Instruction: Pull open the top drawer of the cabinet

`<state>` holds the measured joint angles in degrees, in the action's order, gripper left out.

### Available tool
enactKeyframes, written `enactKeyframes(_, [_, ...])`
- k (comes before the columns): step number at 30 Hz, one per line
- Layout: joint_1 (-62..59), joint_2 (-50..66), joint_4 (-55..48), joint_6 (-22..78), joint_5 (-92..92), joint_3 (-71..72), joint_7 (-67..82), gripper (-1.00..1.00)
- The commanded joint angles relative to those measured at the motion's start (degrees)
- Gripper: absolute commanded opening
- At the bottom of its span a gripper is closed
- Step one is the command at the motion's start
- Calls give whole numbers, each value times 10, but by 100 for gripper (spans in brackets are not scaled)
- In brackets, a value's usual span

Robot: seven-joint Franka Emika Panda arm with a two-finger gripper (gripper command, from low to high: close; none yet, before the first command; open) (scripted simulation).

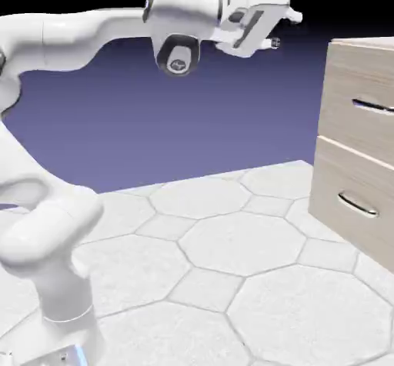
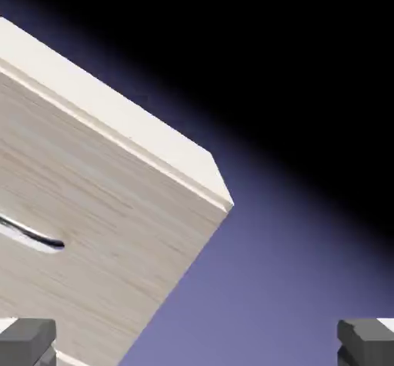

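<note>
Tool (image 1: 271, 32) fully open, empty; slim silver bar handle (image 1: 374, 107) of upper beige wood-grain drawer (image 1: 360, 103) lies lower right, well apart, long axis horizontal.

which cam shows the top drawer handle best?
Exterior view. The top drawer's handle shows on the top drawer above the lower one, though the frame's right edge crops it. The hand view shows only one end of the handle, cut off at its left edge.

The boxy light beige wood-grain cabinet (image 1: 358, 145) stands at the exterior view's right edge. The top drawer (image 1: 360, 99) sits above the lower drawer (image 1: 354, 199). The claw (image 1: 269, 34) is up high, well apart, left of it.
</note>
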<state>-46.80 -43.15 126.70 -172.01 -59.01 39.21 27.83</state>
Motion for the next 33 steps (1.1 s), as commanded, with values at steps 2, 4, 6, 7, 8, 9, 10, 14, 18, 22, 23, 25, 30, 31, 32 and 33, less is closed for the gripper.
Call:
enactKeyframes(2, [-34, -7, -24, 1, -42, 28, 50, 100])
enactKeyframes(4, [-67, -15, -49, 3, -84, 56, 100, 100])
enactKeyframes(6, [-101, -22, -73, 4, -126, 83, 150, 100])
enactKeyframes(7, [-118, -26, -85, 5, -146, 97, 174, 100])
enactKeyframes(8, [-135, -30, -97, 6, -167, 111, 199, 100])
enactKeyframes(9, [-152, -33, -109, 6, -188, 125, 224, 100])
enactKeyframes(10, [-168, -37, -122, 7, -209, 139, 249, 100])
enactKeyframes(14, [-236, -52, -170, 10, -293, 195, 349, 100])
enactKeyframes(18, [-303, -67, -219, 13, -377, 250, 449, 100])
enactKeyframes(22, [-370, -82, -268, 16, -460, 306, 548, 100])
enactKeyframes(23, [-387, -86, -280, 16, -481, 320, 573, 100])
enactKeyframes(25, [-421, -93, -304, 18, -523, 348, 623, 100])
enactKeyframes(30, [-505, -112, -365, 21, -628, 417, 748, 100])
enactKeyframes(31, [-522, -115, -377, 22, -649, 431, 772, 100])
enactKeyframes(32, [-539, -119, -389, 23, -669, 445, 797, 100])
enactKeyframes(33, [-556, -123, -401, 23, -690, 459, 822, 100])
